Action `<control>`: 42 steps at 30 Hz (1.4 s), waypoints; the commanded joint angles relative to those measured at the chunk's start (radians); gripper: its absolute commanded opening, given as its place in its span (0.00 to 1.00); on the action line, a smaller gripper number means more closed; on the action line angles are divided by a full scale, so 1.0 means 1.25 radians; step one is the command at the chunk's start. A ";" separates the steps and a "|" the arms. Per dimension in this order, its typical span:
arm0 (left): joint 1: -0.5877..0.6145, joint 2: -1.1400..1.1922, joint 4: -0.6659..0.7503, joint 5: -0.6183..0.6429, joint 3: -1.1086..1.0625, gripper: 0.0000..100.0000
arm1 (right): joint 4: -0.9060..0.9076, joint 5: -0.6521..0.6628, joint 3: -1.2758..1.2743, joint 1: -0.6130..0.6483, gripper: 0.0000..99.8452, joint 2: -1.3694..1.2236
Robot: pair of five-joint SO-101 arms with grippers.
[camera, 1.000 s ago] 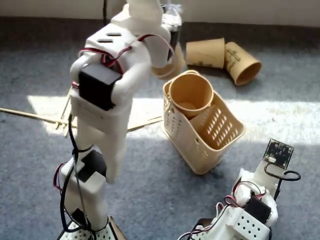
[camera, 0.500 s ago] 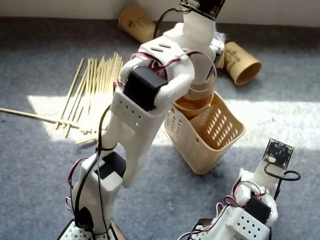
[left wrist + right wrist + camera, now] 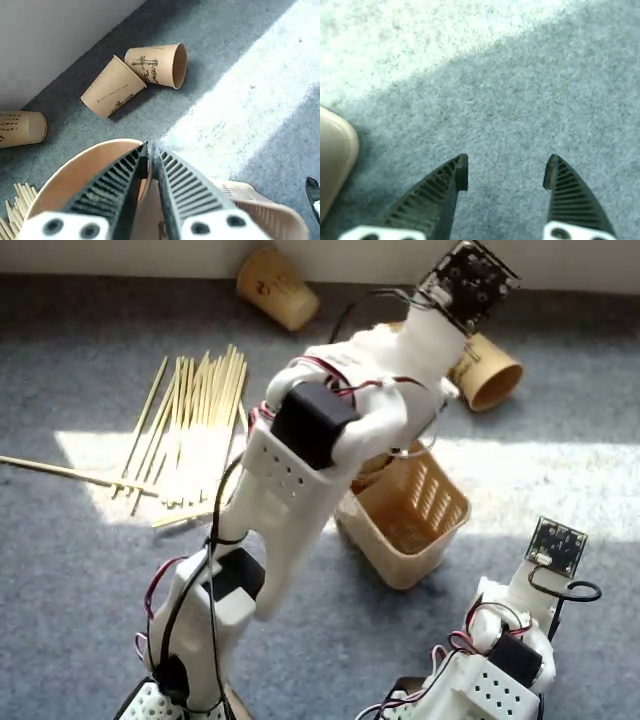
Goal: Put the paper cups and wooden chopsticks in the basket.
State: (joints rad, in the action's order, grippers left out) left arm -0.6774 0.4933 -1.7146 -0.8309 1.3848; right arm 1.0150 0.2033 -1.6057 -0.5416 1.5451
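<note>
My left gripper (image 3: pixel 151 147) is shut on the rim of a tan paper cup (image 3: pixel 85 175), one finger inside it and one outside, close above the cream basket (image 3: pixel 410 525). In the high view the left arm (image 3: pixel 330 430) stretches across the basket's back half and hides the gripper. Two cups (image 3: pixel 155 65) (image 3: pixel 112 87) lie on their sides by the wall, and another cup (image 3: pixel 278 285) lies at the back left. Wooden chopsticks (image 3: pixel 190 430) are spread over the carpet left of the basket. My right gripper (image 3: pixel 505 167) hangs open over bare carpet.
The right arm (image 3: pixel 500 660) is folded low at the front right, with a beige corner (image 3: pixel 335 150) at the edge of its wrist view. A pale wall (image 3: pixel 150 255) runs along the back. Grey carpet (image 3: pixel 80 570) lies open at the front left.
The left arm has swung from the left side rightward over the basket, with a cup in its gripper. The basket has shifted a little. The right arm has kept still.
</note>
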 commanded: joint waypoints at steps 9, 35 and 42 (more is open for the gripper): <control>-0.021 0.052 0.041 -0.068 0.051 0.00 | -0.015 0.007 0.007 0.007 0.25 0.007; 0.048 0.157 0.037 0.017 0.222 0.05 | -0.017 0.007 0.007 0.007 0.25 0.007; 0.048 0.155 0.039 0.014 0.222 0.09 | -0.017 0.007 0.007 0.007 0.25 0.007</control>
State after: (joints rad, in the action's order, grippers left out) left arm -0.6329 0.7050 -1.6701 -0.8263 1.6287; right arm 1.0150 0.2033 -1.6057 -0.5416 1.5451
